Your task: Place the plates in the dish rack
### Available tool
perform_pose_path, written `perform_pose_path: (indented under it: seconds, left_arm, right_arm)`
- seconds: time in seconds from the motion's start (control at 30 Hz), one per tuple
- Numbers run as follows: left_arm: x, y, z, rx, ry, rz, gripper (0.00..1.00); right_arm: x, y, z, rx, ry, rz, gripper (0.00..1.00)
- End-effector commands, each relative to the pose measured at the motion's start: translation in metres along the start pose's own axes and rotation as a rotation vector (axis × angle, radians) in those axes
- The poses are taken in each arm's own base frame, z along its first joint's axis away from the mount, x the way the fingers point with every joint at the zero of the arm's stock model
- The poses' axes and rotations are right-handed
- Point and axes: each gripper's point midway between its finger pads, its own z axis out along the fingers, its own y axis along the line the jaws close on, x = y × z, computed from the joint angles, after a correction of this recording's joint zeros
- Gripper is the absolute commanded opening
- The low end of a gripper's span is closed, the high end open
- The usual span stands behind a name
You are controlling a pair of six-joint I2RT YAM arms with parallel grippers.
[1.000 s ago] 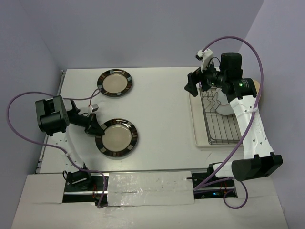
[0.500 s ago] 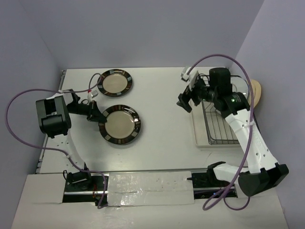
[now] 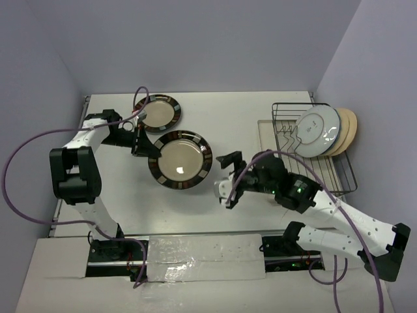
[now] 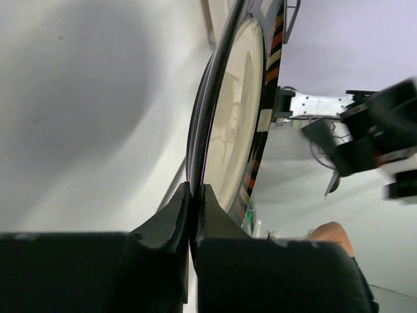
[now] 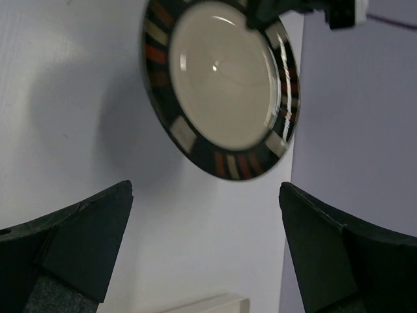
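- While clamped on its rim, the left gripper holds a striped plate tilted above the tabletop.
- Right gripper, jaws wide apart, faces that plate.

White table w/ lavender walls on 3 sides (light soft, even).

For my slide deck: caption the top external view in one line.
Left fingers hold a striped-rim plate aloft facing the open right fingers; other plates stand in the dish rack.
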Motion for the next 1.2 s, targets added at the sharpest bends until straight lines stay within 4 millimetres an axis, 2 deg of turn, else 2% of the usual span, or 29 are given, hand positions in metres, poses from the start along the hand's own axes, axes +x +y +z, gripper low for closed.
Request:
perform_pose_path:
  seconds: [0.0,0.03,0.07,0.17,0.3,0.4,0.43,0.53,0.63,0.7,0.8,0.83,0.87,0.9,0.93,0.97,1.03,1.1,1.13,1.17]
  left_arm:
    - [-0.010,-0.069,-0.010,0.168,-0.053,-0.053,0.00]
    - [-0.008,-0.074,-0.009,0.173,-0.045,-0.057,0.00]
    - [-0.007,-0.080,-0.010,0.164,-0.047,-0.063,0.00]
    - [-0.002,-0.090,-0.002,0.130,-0.029,-0.119,0.00]
    - [0.003,-0.100,0.004,0.099,-0.023,-0.157,0.00]
    - [0.008,-0.109,0.006,0.124,-0.013,-0.177,0.00]
    - [0.007,-0.110,0.006,0.125,-0.017,-0.177,0.00]
    - [0.008,-0.111,0.006,0.140,-0.017,-0.214,0.00]
    - [0.010,-0.114,0.006,0.149,-0.018,-0.235,0.00]
    - [0.011,-0.117,0.006,0.158,-0.017,-0.227,0.00]
    - [0.014,-0.125,0.007,0.177,-0.009,-0.217,0.00]
    - [0.012,-0.128,0.007,0.180,-0.014,-0.197,0.00]
    - [0.013,-0.130,0.007,0.180,-0.019,-0.189,0.01]
    - [0.013,-0.131,0.007,0.183,-0.024,-0.180,0.10]
    - [0.012,-0.131,0.007,0.186,-0.035,-0.162,0.25]
    - [0.010,-0.133,0.007,0.189,-0.059,-0.120,0.63]
    - [0.002,-0.125,0.007,0.126,-0.134,-0.096,0.99]
    - [-0.007,-0.119,0.002,0.065,-0.232,-0.022,0.99]
    - [-0.018,-0.111,-0.001,0.006,-0.304,-0.022,0.99]
    - [-0.025,-0.113,-0.006,-0.009,-0.359,0.019,0.99]
  right_arm:
    - [-0.021,-0.013,0.003,0.113,-0.055,-0.242,1.00]
    - [-0.028,-0.007,0.005,0.100,-0.077,-0.294,1.00]
    - [-0.025,0.003,0.011,0.079,-0.077,-0.314,1.00]
    - [-0.028,0.008,0.024,0.093,-0.079,-0.372,1.00]
    - [-0.032,-0.004,0.040,0.159,-0.029,-0.412,0.98]
    - [-0.028,-0.009,0.048,0.180,0.021,-0.438,0.91]
    - [-0.031,-0.015,0.048,0.208,0.027,-0.444,0.83]
    - [-0.028,-0.014,0.054,0.196,0.049,-0.445,0.70]
    - [-0.022,-0.015,0.058,0.205,0.090,-0.434,0.48]
    - [-0.016,-0.019,0.058,0.230,0.129,-0.430,0.43]
    - [-0.006,-0.027,0.061,0.273,0.199,-0.417,0.28]
    - [-0.007,-0.031,0.062,0.292,0.204,-0.404,0.09]
    - [-0.008,-0.035,0.061,0.305,0.208,-0.394,0.00]
    - [-0.009,-0.039,0.059,0.322,0.206,-0.370,0.00]
    - [-0.012,-0.042,0.057,0.330,0.201,-0.360,0.00]
    - [-0.015,-0.045,0.054,0.338,0.192,-0.351,0.00]
    - [-0.021,-0.047,0.046,0.346,0.160,-0.316,0.00]
    - [-0.027,-0.047,0.039,0.346,0.130,-0.291,0.00]
    - [-0.028,-0.046,0.033,0.349,0.122,-0.280,0.00]
    - [-0.028,-0.046,0.029,0.348,0.117,-0.268,0.00]
